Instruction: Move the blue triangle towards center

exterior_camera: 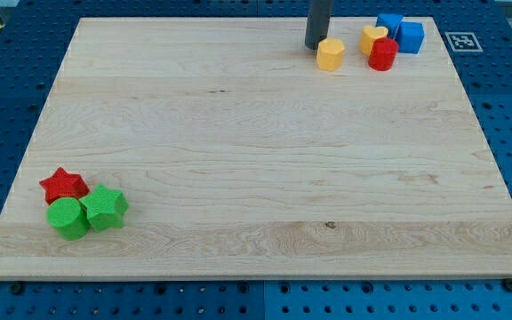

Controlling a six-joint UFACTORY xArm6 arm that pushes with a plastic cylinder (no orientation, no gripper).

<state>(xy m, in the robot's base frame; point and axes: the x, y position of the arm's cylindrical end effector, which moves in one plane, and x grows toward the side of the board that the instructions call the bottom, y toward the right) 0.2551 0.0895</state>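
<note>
Up at the view's top right of the bench (pixel 238 178), the blue triangle (pixel 389 24) sits behind the yellow heart (pixel 372 37) and red block (pixel 383 54). My tip (pixel 315 46) stands upright just left of the yellow hexagon (pixel 331 54), so the triangle's off to its right. No hand here, just a bare rod.

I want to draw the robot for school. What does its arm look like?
Only a small part shows. My arm ends in a straight, round rod, dark grey all over, plain and smooth. No cables, stickers or markings show on it. It comes in from the view's top, so the rest of my arm is out of the picture. My tip is the rod's flat lower end.
</note>
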